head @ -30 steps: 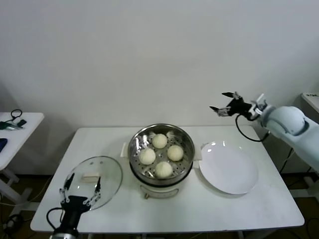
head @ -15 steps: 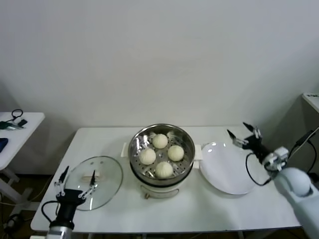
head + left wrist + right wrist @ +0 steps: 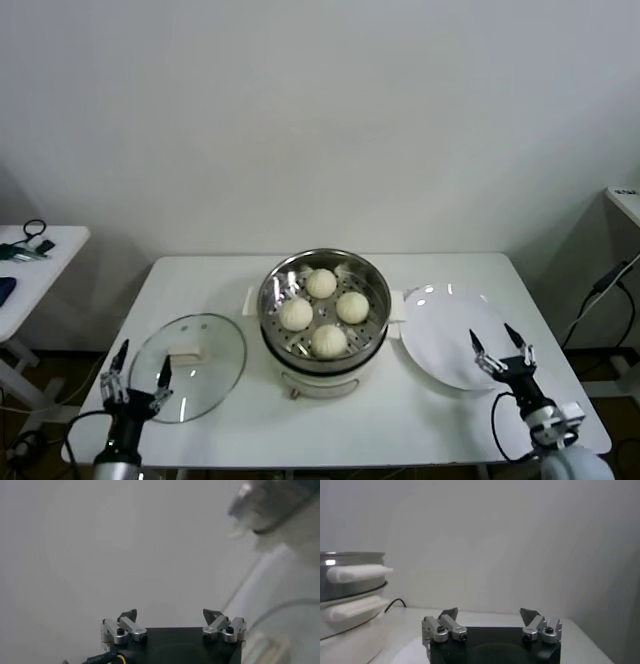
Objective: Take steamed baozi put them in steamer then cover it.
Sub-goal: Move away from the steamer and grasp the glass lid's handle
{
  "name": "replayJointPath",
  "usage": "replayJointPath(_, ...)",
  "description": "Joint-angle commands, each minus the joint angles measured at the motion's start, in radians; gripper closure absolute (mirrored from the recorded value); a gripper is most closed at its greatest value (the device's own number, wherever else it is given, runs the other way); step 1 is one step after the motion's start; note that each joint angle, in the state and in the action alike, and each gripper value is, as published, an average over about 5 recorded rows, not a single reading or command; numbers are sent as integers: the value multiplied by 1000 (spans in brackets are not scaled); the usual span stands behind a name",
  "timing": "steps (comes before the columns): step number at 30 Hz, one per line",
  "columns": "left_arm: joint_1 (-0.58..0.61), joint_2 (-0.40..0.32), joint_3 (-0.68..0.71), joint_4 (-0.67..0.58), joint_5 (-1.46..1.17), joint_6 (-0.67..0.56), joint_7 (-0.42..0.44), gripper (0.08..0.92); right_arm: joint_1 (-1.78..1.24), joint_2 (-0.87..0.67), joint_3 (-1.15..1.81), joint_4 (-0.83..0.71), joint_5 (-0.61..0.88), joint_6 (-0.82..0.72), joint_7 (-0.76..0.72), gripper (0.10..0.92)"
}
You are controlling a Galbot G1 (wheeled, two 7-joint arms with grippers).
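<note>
Several cream-white baozi (image 3: pixel 322 311) sit on the perforated tray inside the shiny steamer (image 3: pixel 280 282) at the table's middle. The steamer's side also shows in the right wrist view (image 3: pixel 350 597) and, blurred, in the left wrist view (image 3: pixel 270 500). The glass cover (image 3: pixel 215 362) with its white handle lies flat on the table to the steamer's left. My left gripper (image 3: pixel 134 377) is open and empty, raised at the table's front left edge, just in front of the cover. My right gripper (image 3: pixel 502 350) is open and empty, low at the front right, by the white plate.
An empty white plate (image 3: pixel 445 335) lies to the right of the steamer. A small side table (image 3: pixel 30 265) with dark items stands at the far left. A cable (image 3: pixel 600 295) hangs at the far right.
My right arm has swung down from high at the back right to low at the table's front right. My left gripper has drawn back, off the cover towards the front edge.
</note>
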Motion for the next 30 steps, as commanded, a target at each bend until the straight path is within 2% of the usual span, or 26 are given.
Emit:
replayJointPath(1,0,22,9,85,429,58,-147,177,-105,120,61,-1,-42,66,10,203)
replayJointPath(10,-87,1,43,190,538,165,-94,177,-108,137,69,1,-48,67,17,203)
replayJointPath(30,-249,2,96,330,573,216,-27,177,-114,150,81,34,-89,60,33,203)
